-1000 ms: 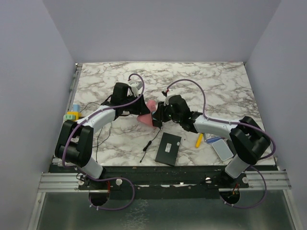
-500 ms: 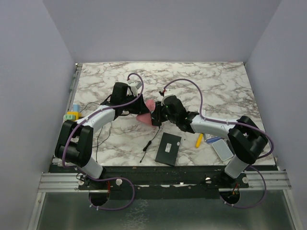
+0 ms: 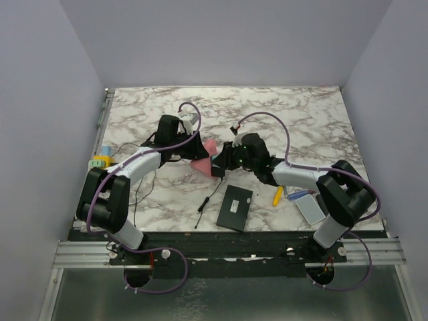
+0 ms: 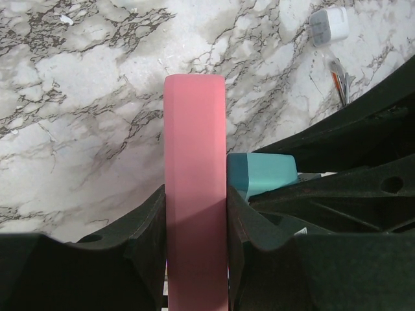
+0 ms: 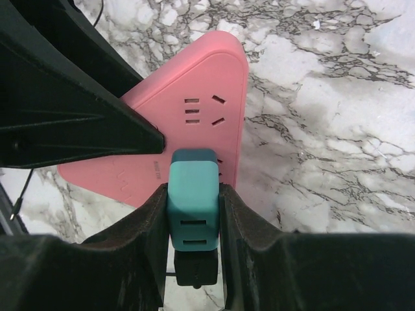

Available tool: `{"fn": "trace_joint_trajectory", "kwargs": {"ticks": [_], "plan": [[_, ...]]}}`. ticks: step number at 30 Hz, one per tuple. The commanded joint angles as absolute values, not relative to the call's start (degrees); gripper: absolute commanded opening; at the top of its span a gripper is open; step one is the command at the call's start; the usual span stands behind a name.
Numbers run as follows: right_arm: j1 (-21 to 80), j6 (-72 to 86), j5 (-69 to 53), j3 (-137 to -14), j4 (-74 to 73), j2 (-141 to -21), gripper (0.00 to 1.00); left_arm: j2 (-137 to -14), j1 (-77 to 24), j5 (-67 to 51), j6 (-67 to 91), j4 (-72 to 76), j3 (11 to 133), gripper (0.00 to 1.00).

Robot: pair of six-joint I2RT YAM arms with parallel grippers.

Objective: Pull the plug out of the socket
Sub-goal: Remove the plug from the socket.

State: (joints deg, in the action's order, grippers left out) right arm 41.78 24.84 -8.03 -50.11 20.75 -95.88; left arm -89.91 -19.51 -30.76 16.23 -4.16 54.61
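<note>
The pink plastic socket strip (image 3: 204,159) is held on edge over the middle of the marbled table (image 3: 301,114). It is clamped across its thickness by the left gripper (image 4: 194,207), placed at its left. The teal block-shaped plug (image 5: 193,207) is seated against the strip's right face and pinched by the right gripper (image 5: 193,193). In front of the strip a thin black cable (image 3: 208,199) is laid, with a flat black rectangular box (image 3: 235,207) just right of it. Further right, a small yellow piece (image 3: 277,195) and a pale flat device (image 3: 311,208) are found. Well left of the strip, coloured blocks (image 3: 101,160) are set at the table edge.
</note>
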Motion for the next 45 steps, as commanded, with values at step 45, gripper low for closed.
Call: {"fn": "trace_joint_trajectory", "kwargs": {"ticks": [45], "plan": [[39.4,28.6,-16.8,-54.6,13.5,-96.4,0.00,-90.0,-20.0,-28.2,15.1,-5.6,55.0,0.00]]}}
